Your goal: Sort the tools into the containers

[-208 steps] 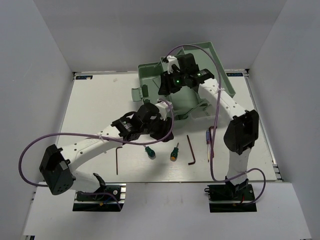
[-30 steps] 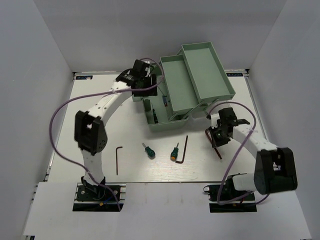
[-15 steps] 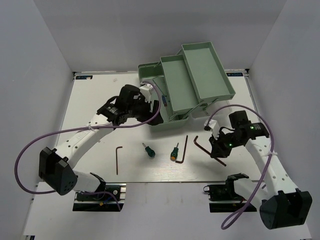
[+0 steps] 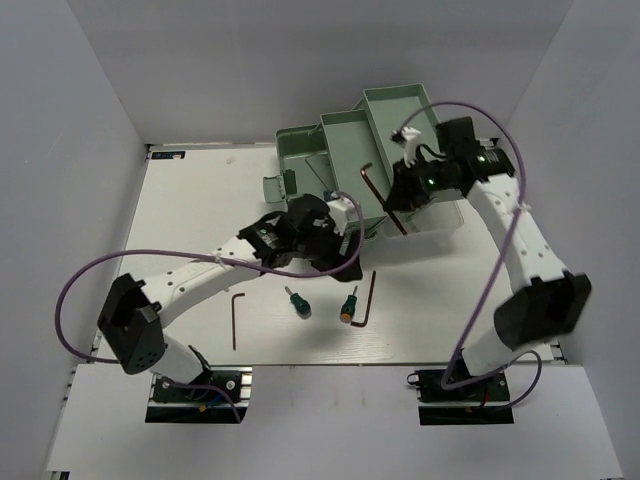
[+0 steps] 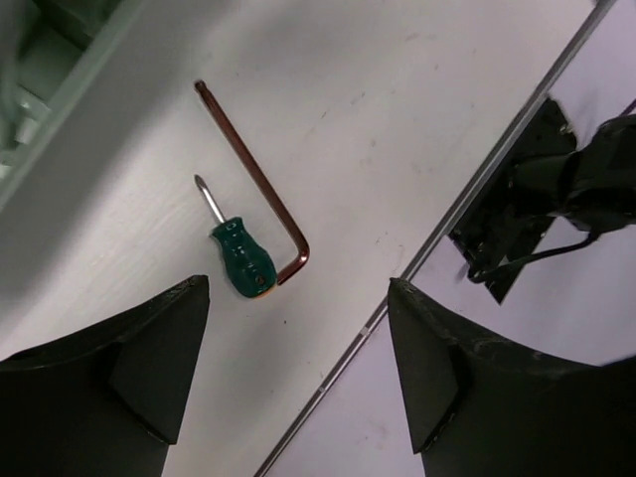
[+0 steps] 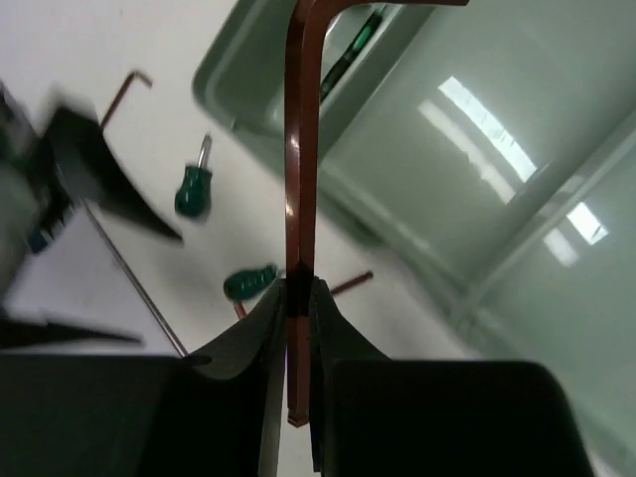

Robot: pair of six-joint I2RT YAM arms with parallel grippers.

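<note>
Top view: the right tool (image 4: 397,203) is pinched on a dark hex key (image 4: 378,180) and hangs over the open cantilever toolbox, by the near rim of its middle tray (image 4: 350,140). I judge the key is carried there to be dropped in. The upper tray (image 4: 410,110) lies beyond the tool, the toolbox base (image 4: 295,145) off to its side. The left tool (image 4: 335,255) hovers well above the worktop (image 4: 190,210), just short of the toolbox's near wall. Nearer the arm bases than this tool lie two stubby green screwdrivers (image 4: 297,300) (image 4: 348,305) and a second hex key (image 4: 367,300). A third hex key (image 4: 236,318) lies well apart from them.

Left wrist view: the left tool (image 5: 295,298) is spread wide and holds nothing. One stubby screwdriver (image 5: 238,256) lies between its fingers' lines, just ahead. The second hex key's (image 5: 260,179) bend touches or nearly touches the handle, so a clean pick looks tight. The worktop edge (image 5: 467,189) runs close on one side.

Right wrist view: the right tool (image 6: 298,293) clamps the hex key's (image 6: 295,149) long arm near its free end, the bend pointing away. The pale green tray floor (image 6: 517,149) is open room beyond. Its rim passes under the key, so a release here may catch the wall.
</note>
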